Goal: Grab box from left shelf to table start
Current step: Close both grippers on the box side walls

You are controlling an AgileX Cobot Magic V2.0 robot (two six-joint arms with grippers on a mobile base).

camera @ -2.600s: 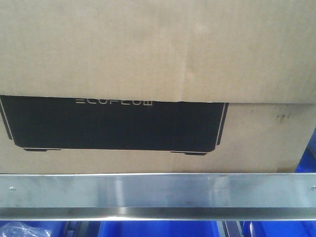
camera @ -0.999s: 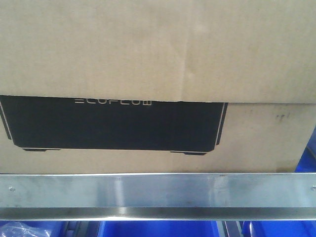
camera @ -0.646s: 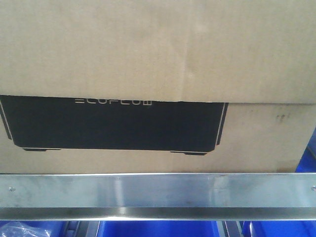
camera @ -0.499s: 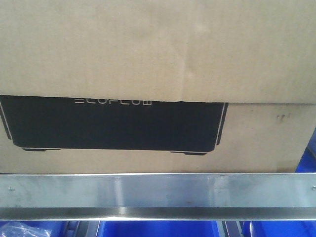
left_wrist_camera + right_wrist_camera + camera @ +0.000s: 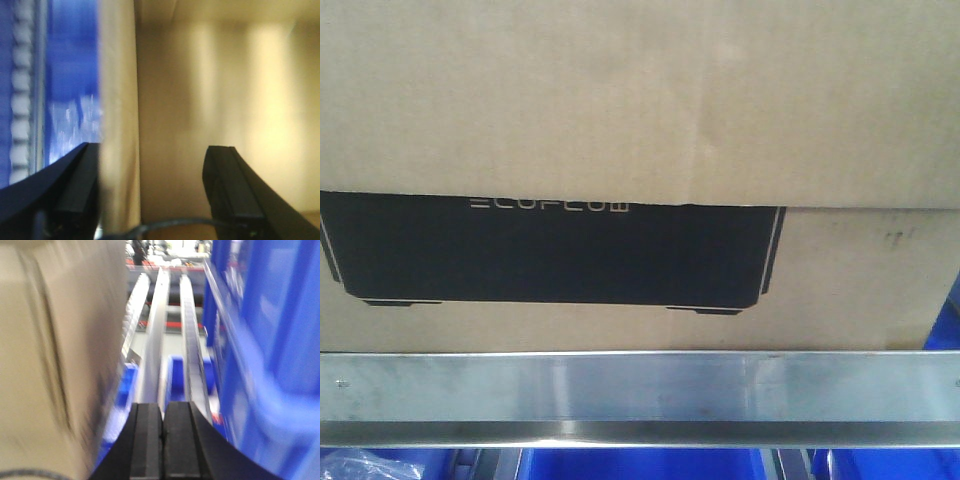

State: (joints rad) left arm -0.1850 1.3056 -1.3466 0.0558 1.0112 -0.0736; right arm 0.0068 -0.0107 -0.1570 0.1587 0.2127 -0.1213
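Note:
The box [image 5: 640,100] is a brown carton that fills most of the front view, with a black panel and pale ECOFLOW lettering [image 5: 548,207]. It sits on the shelf behind the steel front rail [image 5: 640,385]. In the left wrist view my left gripper [image 5: 155,150] is open and its black fingers [image 5: 227,185] straddle a vertical cardboard edge of the box [image 5: 117,125]. I cannot tell whether they touch it. My right gripper [image 5: 162,407] is shut on nothing, and the box's side [image 5: 45,350] is close on its left. The table is out of view.
Blue plastic bins show below the rail [image 5: 640,465] and close on the right of my right gripper [image 5: 270,340]. Roller tracks [image 5: 155,325] run ahead between the box and that bin. White rollers [image 5: 22,100] and a blue bin [image 5: 72,75] lie left of the box edge.
Almost nothing differs. The box's printed panel sits a few pixels further right in the front view, and the rail has not moved.

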